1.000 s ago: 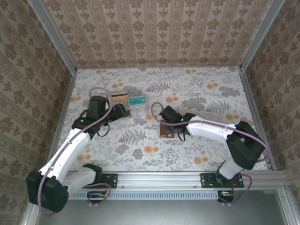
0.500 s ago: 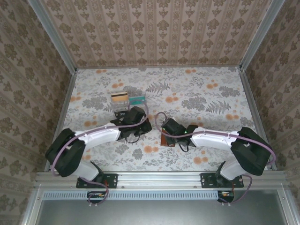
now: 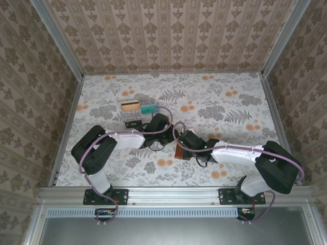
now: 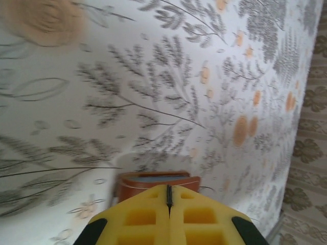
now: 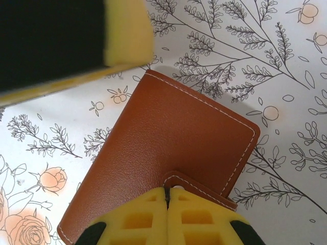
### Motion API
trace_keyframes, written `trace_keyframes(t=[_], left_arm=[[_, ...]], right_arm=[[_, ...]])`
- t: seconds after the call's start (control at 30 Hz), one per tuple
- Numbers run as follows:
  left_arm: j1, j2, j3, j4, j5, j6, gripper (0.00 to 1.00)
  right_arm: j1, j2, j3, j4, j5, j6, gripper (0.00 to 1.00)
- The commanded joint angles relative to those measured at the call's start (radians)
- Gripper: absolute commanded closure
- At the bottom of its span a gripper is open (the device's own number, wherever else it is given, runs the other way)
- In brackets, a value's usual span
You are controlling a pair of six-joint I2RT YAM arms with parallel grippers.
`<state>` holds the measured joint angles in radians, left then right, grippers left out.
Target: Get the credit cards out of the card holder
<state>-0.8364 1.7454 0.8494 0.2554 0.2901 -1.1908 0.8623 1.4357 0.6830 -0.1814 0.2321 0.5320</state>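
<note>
The card holder (image 5: 173,153), brown leather with white stitching, lies closed on the floral table, its snap tab (image 5: 204,190) folded over one edge. My right gripper (image 5: 167,190) is shut, its yellow tips resting at that tab. My left gripper (image 4: 168,188) is also shut with nothing between its fingers, tips right at the card holder (image 4: 158,181), whose edge shows blue-grey lining. From above, both grippers meet over the card holder (image 3: 178,151) near mid-table. Three credit cards lie at the back left: gold-striped (image 3: 130,105), green (image 3: 149,108) and black (image 3: 134,121).
The left gripper's black and yellow finger (image 5: 76,41) hangs close above the holder in the right wrist view. Patterned walls enclose the table (image 3: 230,102) on three sides. The metal rail (image 3: 173,195) with the arm bases runs along the near edge.
My left arm has swung from the cards at the back left over to the card holder, and its gripper has gone from open to shut. The right gripper stayed shut at the holder, shifting slightly.
</note>
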Motion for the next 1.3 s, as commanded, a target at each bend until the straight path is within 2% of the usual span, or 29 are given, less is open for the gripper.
trace_keyframes(t=[0.0,0.13,0.3,0.5,0.7,0.9,0.93,1.07,1.17,1.27], left_arm=[[-0.016,0.048,0.025,0.049,0.062,-0.045,1.00],[-0.015,0.093,0.034,0.018,0.086,-0.077,1.00],[-0.010,0.122,0.061,-0.154,0.071,-0.081,1.00],[0.005,0.111,0.051,-0.251,0.025,-0.082,1.00],[0.005,0.128,0.063,-0.232,0.043,-0.071,1.00],[0.013,0.042,0.095,-0.260,0.007,-0.008,1.00],[0.014,0.019,0.105,-0.270,-0.001,0.010,0.97],[0.035,-0.092,0.131,-0.342,-0.043,0.088,0.54],[0.064,-0.185,0.121,-0.385,-0.071,0.134,0.34],[0.097,-0.272,0.111,-0.451,-0.104,0.187,0.20]], right_arm=[[0.004,-0.006,-0.007,0.015,0.015,0.023,1.00],[0.004,-0.010,-0.005,0.010,0.017,0.025,1.00],[-0.001,-0.038,0.001,-0.027,0.045,0.028,1.00],[-0.036,-0.168,-0.027,-0.096,0.104,0.037,1.00],[-0.083,-0.255,-0.077,-0.136,0.105,0.043,1.00],[-0.093,-0.290,-0.099,-0.154,0.096,0.074,1.00],[-0.097,-0.293,-0.099,-0.146,0.073,0.074,1.00],[-0.098,-0.305,-0.066,-0.133,-0.007,0.072,1.00],[-0.094,-0.311,-0.021,-0.116,-0.061,0.069,1.00],[-0.082,-0.290,0.034,-0.102,-0.114,0.071,1.00]])
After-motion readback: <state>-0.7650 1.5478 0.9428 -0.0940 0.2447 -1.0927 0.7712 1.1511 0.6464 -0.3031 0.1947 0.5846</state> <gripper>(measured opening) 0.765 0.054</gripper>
